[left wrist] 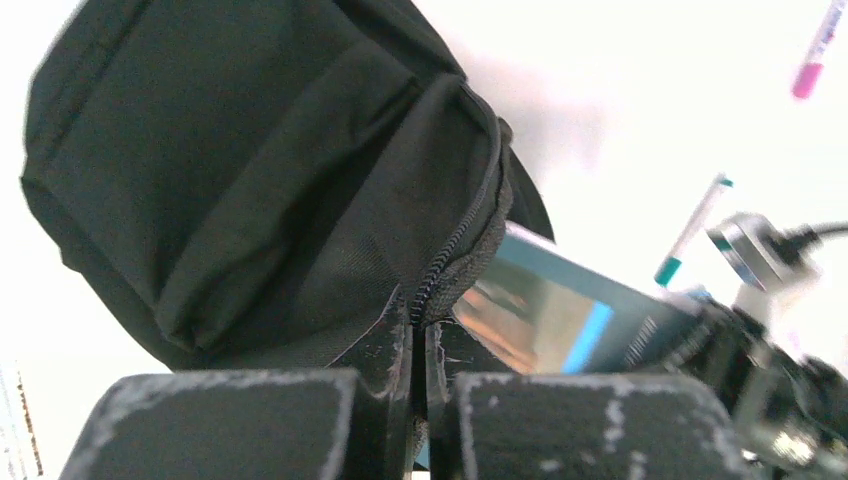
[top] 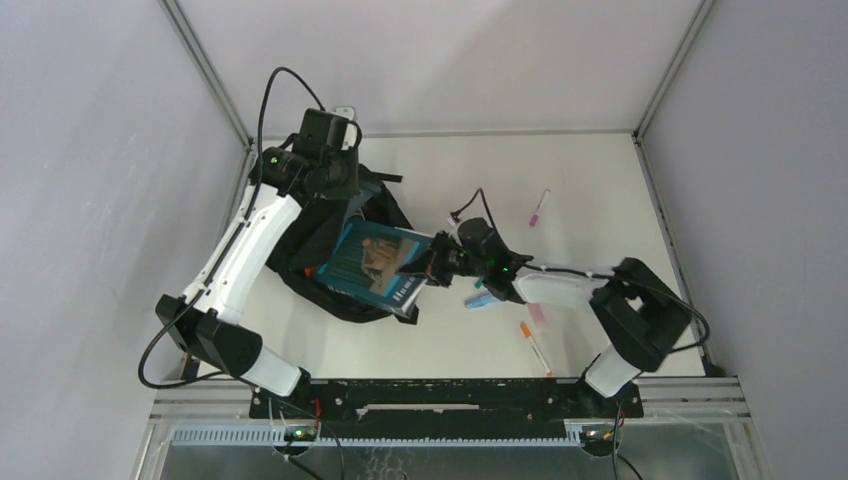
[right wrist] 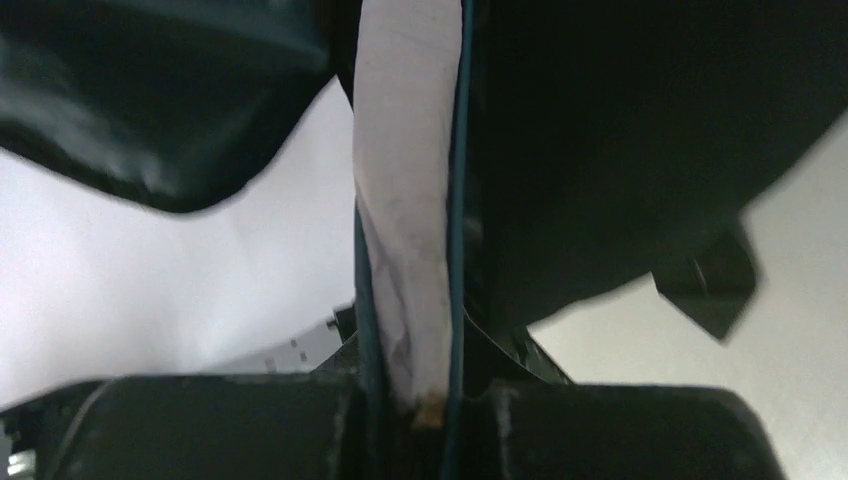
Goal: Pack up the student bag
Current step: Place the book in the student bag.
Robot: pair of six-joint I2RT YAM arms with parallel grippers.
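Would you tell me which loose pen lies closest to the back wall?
The pink-tipped pen at the far side; the orange-tipped pen and the teal-tipped pen lie nearer the arm bases.

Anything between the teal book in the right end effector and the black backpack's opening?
Nothing visible. The left end effector pinches the zip edge of the black soft fabric backpack, holding the mouth up. The teal softcover book, clamped in the right end effector, has its leading corner at that opening.
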